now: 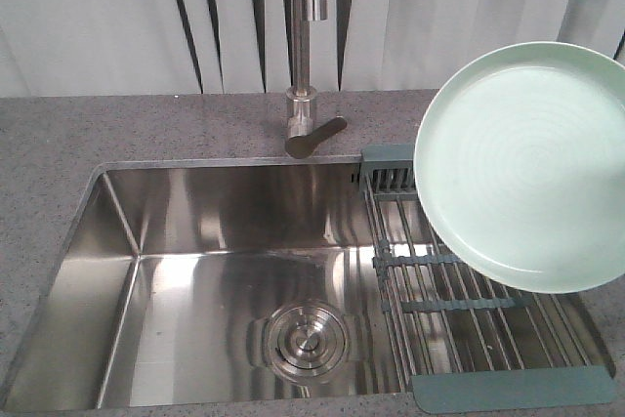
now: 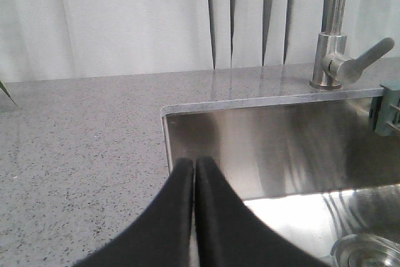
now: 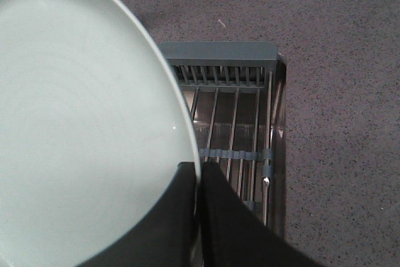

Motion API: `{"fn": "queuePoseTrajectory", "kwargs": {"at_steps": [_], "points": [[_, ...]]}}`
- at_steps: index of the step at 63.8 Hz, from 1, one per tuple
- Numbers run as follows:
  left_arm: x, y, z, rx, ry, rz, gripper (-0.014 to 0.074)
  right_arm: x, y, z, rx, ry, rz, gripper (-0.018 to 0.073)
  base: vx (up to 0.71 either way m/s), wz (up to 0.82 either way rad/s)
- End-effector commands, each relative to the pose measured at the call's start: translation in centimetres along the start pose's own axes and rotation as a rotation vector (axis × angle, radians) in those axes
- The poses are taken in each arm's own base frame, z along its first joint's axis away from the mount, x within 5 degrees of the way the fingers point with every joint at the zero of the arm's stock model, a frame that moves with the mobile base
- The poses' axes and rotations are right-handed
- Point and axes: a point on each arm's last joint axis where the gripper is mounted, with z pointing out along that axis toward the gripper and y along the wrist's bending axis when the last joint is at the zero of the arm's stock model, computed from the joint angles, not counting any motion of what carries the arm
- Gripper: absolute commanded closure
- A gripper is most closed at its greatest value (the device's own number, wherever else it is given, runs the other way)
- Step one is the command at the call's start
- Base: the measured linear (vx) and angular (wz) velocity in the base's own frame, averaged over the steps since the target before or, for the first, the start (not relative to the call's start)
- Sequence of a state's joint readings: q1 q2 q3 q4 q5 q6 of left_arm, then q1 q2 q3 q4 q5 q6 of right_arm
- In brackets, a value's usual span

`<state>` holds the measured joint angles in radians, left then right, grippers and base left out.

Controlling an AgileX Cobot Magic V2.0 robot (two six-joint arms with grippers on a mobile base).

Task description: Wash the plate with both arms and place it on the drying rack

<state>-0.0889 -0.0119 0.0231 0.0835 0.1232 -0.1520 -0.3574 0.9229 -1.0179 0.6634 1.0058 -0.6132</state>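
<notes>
1. Front view: the steel sink (image 1: 195,212) has a round drain (image 1: 306,341) in its floor, and the drying rack (image 1: 459,305) lies across its right end. The plate (image 1: 522,168) hangs tilted over the rack with its face toward the camera. Its lower edge overlaps the rods, but I cannot tell whether it touches them. A faucet (image 1: 311,95) stands behind the sink on the speckled grey countertop (image 1: 49,163), with pale curtains (image 1: 98,17) beyond.
2. Left wrist view: the left gripper (image 2: 194,166) has its 2 black fingers pressed together tip to tip. It points toward the sink's rear left corner, by the edge of the countertop. The faucet and a corner of the rack show at the right.
3. Right wrist view: the right gripper (image 3: 199,176) has its 2 fingers clamped on the plate's rim, 1 on the face side and 1 behind. The plate fills the left of the view, above the rack's slotted compartment and rods. The countertop runs along the right.
</notes>
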Motion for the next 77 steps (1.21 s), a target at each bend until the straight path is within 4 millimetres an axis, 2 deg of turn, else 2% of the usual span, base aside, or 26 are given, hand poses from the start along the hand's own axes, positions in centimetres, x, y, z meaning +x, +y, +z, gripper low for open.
{"fn": "queuePoseTrajectory", "kwargs": {"at_steps": [1, 64, 69, 77], "points": [[0.06, -0.05, -0.01, 0.01, -0.06, -0.01, 0.0603, -1.1, 0.23, -0.8, 0.01, -0.088, 0.002, 0.0563, 0.0, 0.0], [-0.08, -0.07, -0.02, 0.012, -0.076, -0.013, 0.0603, -1.1, 0.23, -0.8, 0.01, -0.088, 0.002, 0.0563, 0.0, 0.0], [-0.29, -0.1, -0.04, 0.018, -0.099, -0.046, 0.0603, -1.1, 0.23, -0.8, 0.01, -0.088, 0.002, 0.0563, 0.0, 0.0], [-0.65, -0.13, -0.08, 0.034, -0.136, -0.218, 0.0603, -1.1, 0.23, -0.8, 0.01, -0.088, 0.001, 0.0563, 0.0, 0.0]]}}
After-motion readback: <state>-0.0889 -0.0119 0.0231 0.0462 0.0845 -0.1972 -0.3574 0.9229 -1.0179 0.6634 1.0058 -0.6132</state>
